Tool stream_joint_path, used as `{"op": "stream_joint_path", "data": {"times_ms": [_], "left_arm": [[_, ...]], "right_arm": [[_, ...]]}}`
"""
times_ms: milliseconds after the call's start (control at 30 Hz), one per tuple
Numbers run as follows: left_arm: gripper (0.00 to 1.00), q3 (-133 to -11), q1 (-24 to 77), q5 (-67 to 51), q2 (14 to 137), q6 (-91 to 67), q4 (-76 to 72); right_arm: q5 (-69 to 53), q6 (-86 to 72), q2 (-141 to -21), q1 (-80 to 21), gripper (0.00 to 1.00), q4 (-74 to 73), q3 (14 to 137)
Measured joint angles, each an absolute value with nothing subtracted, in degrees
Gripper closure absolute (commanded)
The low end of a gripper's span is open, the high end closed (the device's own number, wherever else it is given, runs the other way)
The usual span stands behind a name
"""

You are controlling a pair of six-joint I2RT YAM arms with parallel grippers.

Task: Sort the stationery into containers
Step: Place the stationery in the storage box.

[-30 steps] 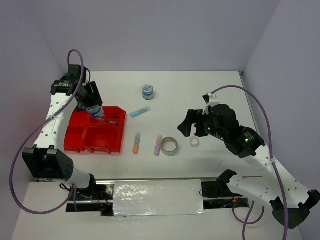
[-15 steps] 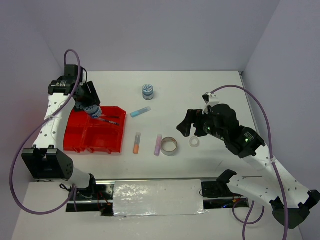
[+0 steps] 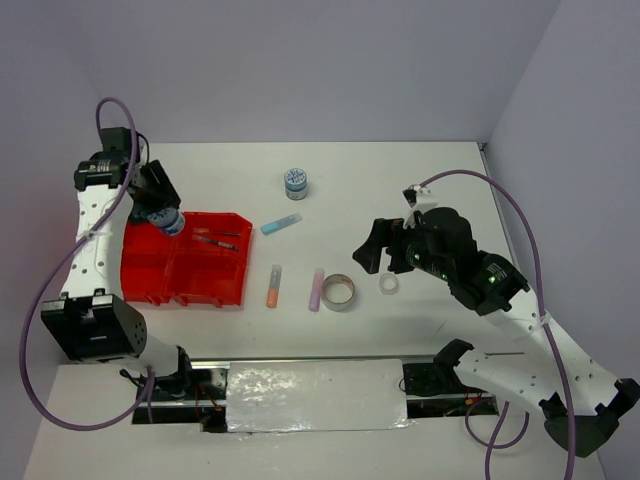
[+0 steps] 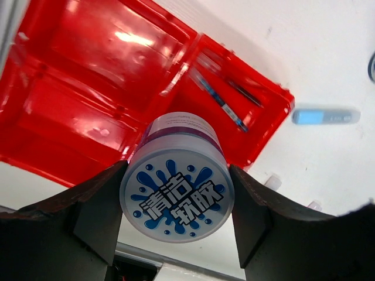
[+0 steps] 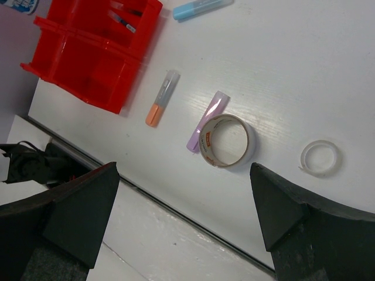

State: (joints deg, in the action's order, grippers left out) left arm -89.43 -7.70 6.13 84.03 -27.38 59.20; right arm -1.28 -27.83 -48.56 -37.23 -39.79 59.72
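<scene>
My left gripper (image 3: 164,217) is shut on a round blue-patterned tub (image 4: 177,194) and holds it above the back left part of the red tray (image 3: 150,282). Two thin pens (image 3: 216,240) lie in the tray's back right compartment. A second tub (image 3: 296,182) stands at the back middle. A light-blue stick (image 3: 281,224), an orange stick (image 3: 272,286), a lilac stick (image 3: 317,289), a grey tape ring (image 3: 338,292) and a clear tape ring (image 3: 388,284) lie on the table. My right gripper (image 3: 374,250) is open and empty above the table, just behind the tape rings.
White walls close the table at the left, back and right. A metal rail (image 3: 300,380) runs along the near edge between the arm bases. The right arm's purple cable (image 3: 520,225) loops over the right side.
My left gripper has moved left and slightly back with the tub, from over the tray's back right compartment to over its back left. The right arm has not moved.
</scene>
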Motion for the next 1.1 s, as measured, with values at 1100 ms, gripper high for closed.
{"op": "stream_joint_path", "data": {"times_ms": [1100], "left_arm": [[0.87,-89.7,-24.3,9.0,105.9,-34.9,45.3]], "right_arm": [[-6.9,-21.2,-54.3,-35.2,0.0,-36.7,61.0]]}}
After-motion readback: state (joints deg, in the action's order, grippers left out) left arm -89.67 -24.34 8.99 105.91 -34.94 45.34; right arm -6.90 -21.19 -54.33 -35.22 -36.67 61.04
